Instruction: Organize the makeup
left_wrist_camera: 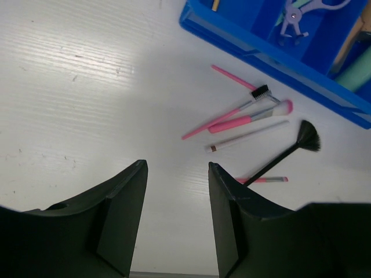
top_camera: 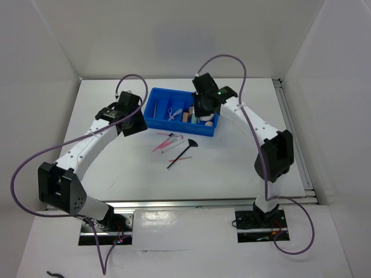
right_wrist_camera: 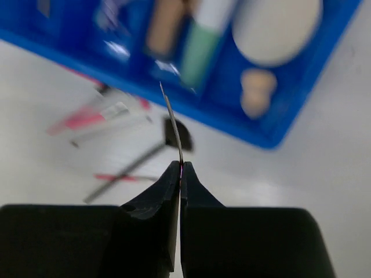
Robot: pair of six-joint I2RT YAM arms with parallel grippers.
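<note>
My right gripper is shut on a thin silvery stick with a pink end and holds it above the table, near the front right of the blue tray. In the tray lie a mint-green tube, a round cream puff, a peach sponge and a beige bottle. Several thin pink sticks and a black fan brush lie on the table in front of the tray. My left gripper is open and empty, above bare table left of the sticks.
The blue tray stands at the back middle of the white table, with metal scissors-like tools in one compartment. White walls close in the back and sides. A rail runs along the table's right edge.
</note>
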